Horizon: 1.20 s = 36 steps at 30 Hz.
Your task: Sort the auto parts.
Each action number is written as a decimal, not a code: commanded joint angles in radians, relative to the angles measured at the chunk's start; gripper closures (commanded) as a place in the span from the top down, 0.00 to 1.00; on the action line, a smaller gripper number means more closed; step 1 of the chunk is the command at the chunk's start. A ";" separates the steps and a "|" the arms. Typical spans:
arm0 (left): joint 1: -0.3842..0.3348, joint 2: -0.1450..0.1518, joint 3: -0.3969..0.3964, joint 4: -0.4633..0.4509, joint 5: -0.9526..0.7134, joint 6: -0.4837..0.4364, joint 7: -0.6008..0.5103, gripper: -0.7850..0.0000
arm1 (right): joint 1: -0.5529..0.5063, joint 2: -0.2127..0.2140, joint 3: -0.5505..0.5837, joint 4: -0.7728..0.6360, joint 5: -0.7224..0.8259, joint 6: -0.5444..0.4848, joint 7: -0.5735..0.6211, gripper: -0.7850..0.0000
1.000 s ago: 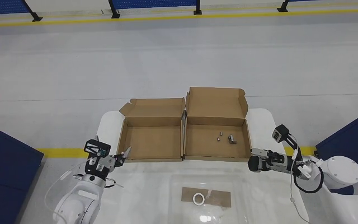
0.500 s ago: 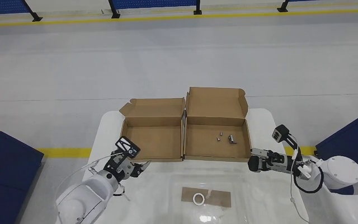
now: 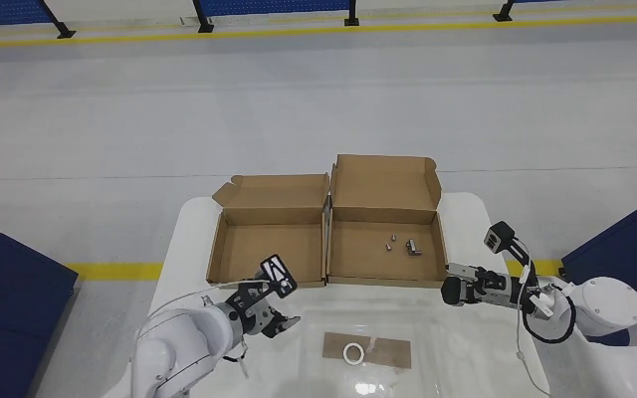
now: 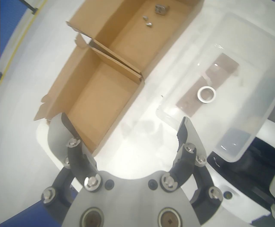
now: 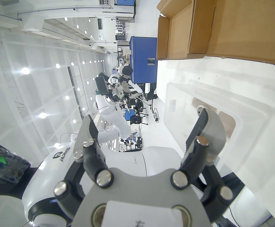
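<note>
A white ring (image 3: 353,351) (image 4: 206,94) lies on a brown card strip (image 3: 383,348) inside a clear plastic bin (image 4: 240,137) at the table's front. Two open cardboard boxes stand behind it. The left box (image 3: 269,249) (image 4: 101,92) holds nothing. In the right box (image 3: 358,249) lie a metal bracket (image 3: 412,247) (image 4: 162,9) and two small bolts (image 4: 148,21). My left gripper (image 3: 282,323) (image 4: 123,126) hangs open over the table between the left box and the bin's left corner. My right gripper (image 3: 450,291) (image 5: 146,120) stands open beside the bin's right end, nothing between its fingers.
The bin's wall (image 5: 178,107) rises just ahead of the right gripper, with the ring (image 5: 200,108) partly seen past a fingertip. Bare white table (image 3: 189,239) lies left of the boxes. Box flaps (image 3: 383,184) stand up at the back.
My left arm has swung from the table's left edge rightward, along the left box's front, to the bin's left corner. The right arm has not moved.
</note>
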 commanded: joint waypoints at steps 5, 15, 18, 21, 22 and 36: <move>-0.008 -0.001 0.010 0.004 -0.004 -0.003 -0.018 1.00 | 0.000 0.000 0.000 0.000 0.000 0.000 0.000 1.00; -0.154 -0.009 0.197 0.003 -0.096 0.074 -0.287 1.00 | 0.000 0.000 0.000 0.000 0.000 0.000 0.000 1.00; -0.284 -0.016 0.301 0.030 -0.192 0.164 -0.377 1.00 | 0.000 0.000 0.000 0.000 0.000 0.000 0.000 1.00; -0.405 -0.025 0.404 0.080 -0.289 0.230 -0.442 1.00 | 0.000 0.000 0.000 0.000 0.000 0.000 0.000 1.00; -0.443 -0.028 0.432 0.103 -0.321 0.231 -0.443 1.00 | 0.000 0.000 0.000 0.000 0.000 0.000 0.000 1.00; -0.584 -0.049 0.589 0.256 -0.460 0.295 -0.443 1.00 | 0.000 0.000 0.000 0.000 0.000 0.000 0.000 1.00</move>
